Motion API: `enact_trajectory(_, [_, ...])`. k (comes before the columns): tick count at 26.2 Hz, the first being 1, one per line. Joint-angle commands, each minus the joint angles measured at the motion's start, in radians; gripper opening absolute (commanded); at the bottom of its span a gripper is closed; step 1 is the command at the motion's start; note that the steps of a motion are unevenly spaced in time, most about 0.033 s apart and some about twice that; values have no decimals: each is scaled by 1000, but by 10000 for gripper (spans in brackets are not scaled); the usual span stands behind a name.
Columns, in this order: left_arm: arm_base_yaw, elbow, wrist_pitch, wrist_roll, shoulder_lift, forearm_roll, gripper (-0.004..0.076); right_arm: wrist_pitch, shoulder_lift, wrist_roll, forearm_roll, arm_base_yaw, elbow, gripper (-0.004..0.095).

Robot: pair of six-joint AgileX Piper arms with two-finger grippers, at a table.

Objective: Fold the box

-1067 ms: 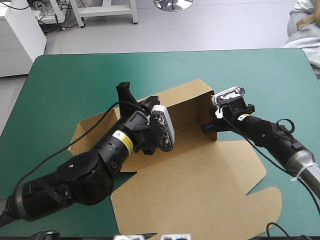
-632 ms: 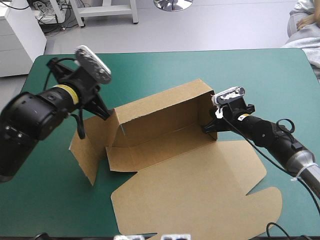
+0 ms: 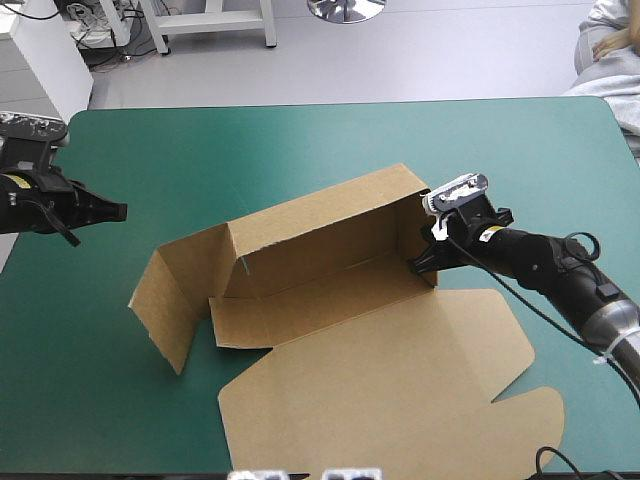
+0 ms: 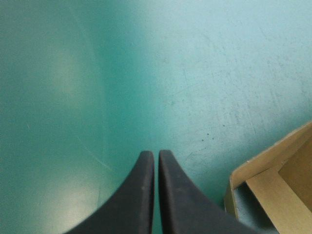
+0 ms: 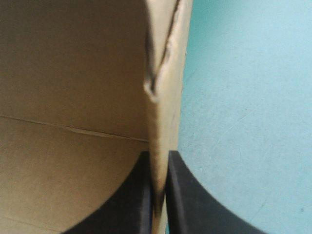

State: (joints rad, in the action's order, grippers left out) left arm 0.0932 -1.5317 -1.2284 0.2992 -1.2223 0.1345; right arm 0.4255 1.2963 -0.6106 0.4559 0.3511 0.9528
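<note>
The brown box [image 3: 330, 290] lies in the middle of the teal-green table, its back wall and right end wall raised, its left end flap [image 3: 170, 300] standing outward and its lid [image 3: 400, 390] flat toward the front. My right gripper [image 3: 425, 262] is shut on the box's right end wall [image 5: 163, 97], whose edge runs up between the black fingers [image 5: 178, 195]. My left gripper [image 3: 118, 210] is far off by the table's left edge, clear of the box. Its fingers [image 4: 141, 195] meet in a point over bare cover, with a corner of the box [image 4: 273, 185] beside it.
Bare teal-green cover [image 3: 300, 140] stretches behind the box and along the left side. The right arm lies across the table's right part toward the front corner.
My left arm has swung away from the box's back wall to the table's left edge. The left end flap now stands free. The right gripper keeps its hold on the end wall.
</note>
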Motion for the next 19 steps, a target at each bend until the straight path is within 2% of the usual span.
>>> enact_trajectory(1, [3, -25, 42, -5, 22, 22, 7, 170, -33, 120, -87, -37, 112, -19])
enact_trajectory(2, [3, -13, 55, -5, 22, 22, 6, 270, -29, 205, -163, -63, 165, -19])
enact_trajectory(4, [3, 11, 72, -5, 22, 22, 6, 393, -16, 253, -222, -104, 228, -19])
enact_trajectory(6, [3, 43, 80, -5, 22, 20, 6, 549, 8, 273, -217, -137, 297, -19])
enact_trajectory(8, [3, 47, 84, -5, 22, 22, 6, 625, 33, 285, -205, -145, 337, -19])
enact_trajectory(11, [3, 47, 107, -5, 22, 22, 6, 655, 76, 320, -205, -145, 379, -19])
enact_trajectory(19, [3, 47, 117, -5, 22, 28, 6, 631, 256, 369, -205, -145, 563, -16])
